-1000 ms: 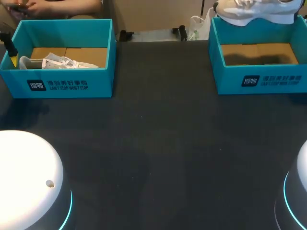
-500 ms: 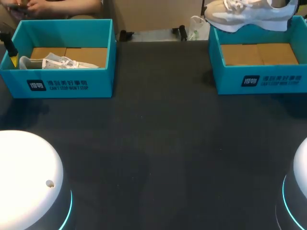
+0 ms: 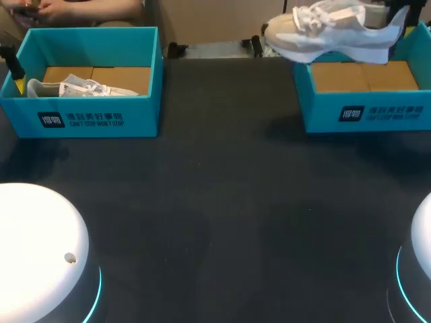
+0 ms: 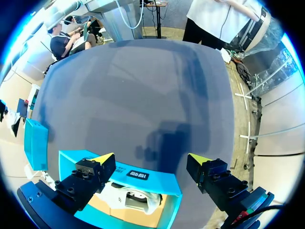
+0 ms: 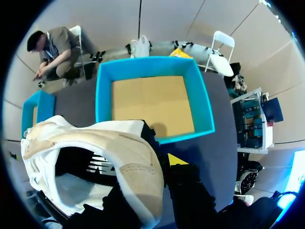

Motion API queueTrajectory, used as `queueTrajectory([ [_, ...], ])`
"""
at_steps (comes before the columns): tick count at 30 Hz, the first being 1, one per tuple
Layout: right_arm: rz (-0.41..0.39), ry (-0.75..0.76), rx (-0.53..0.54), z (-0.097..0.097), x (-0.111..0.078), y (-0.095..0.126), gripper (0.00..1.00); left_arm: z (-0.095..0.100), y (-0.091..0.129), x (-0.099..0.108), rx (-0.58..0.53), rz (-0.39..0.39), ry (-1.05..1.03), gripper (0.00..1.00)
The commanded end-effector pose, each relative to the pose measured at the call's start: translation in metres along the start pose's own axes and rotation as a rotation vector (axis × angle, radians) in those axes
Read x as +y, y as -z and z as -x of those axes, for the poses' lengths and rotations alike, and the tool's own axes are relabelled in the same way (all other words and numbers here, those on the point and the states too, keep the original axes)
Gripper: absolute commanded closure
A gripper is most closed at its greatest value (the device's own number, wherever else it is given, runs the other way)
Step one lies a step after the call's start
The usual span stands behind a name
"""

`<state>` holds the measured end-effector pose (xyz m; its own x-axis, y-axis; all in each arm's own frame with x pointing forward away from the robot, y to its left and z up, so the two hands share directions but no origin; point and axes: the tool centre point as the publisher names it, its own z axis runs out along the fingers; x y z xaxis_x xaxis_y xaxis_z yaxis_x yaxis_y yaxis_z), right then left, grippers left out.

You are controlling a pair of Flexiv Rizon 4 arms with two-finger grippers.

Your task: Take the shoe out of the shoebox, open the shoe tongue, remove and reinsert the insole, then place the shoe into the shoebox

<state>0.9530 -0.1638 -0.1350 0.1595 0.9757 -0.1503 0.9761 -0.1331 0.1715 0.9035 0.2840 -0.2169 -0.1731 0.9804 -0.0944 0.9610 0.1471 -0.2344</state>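
Note:
A beige and white shoe (image 3: 330, 33) hangs in the air over the far left corner of the right teal shoebox (image 3: 363, 114). That box shows only its bare cardboard floor (image 5: 147, 102). My right gripper (image 5: 161, 167) is shut on the shoe (image 5: 95, 152) at its heel collar; one yellow tip shows outside, the other is hidden inside the shoe. A second white shoe (image 3: 81, 87) lies in the left shoebox (image 3: 87, 121). My left gripper (image 4: 150, 160) stands open above that box (image 4: 143, 176), with the shoe (image 4: 133, 198) below its fingers. In the head view it (image 3: 13, 70) sits at the box's left end.
The dark tabletop (image 3: 222, 202) stretches between the two boxes and toward the front. My two arm bases (image 3: 40, 249) stand at the near corners.
The held shoe has moved left, from above the right box's back to past its left corner. The left gripper has stayed still.

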Motion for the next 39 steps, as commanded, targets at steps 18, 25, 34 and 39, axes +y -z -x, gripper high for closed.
queueTrajectory([
  [18,0.04,-0.051,0.004,-0.03,-0.068,0.021,1.0,0.0,0.001,-0.001,0.003,0.002,0.001,0.0],
  [25,0.04,-0.051,0.004,-0.03,-0.068,0.021,1.0,0.0,0.001,-0.001,0.003,0.002,0.001,0.0],
  [34,0.04,-0.051,0.004,-0.03,-0.068,0.021,1.0,0.0,0.001,-0.001,0.003,0.002,0.001,0.0],
  [39,0.04,-0.051,0.004,-0.03,-0.068,0.021,1.0,0.0,0.001,-0.001,0.003,0.002,0.001,0.0],
])
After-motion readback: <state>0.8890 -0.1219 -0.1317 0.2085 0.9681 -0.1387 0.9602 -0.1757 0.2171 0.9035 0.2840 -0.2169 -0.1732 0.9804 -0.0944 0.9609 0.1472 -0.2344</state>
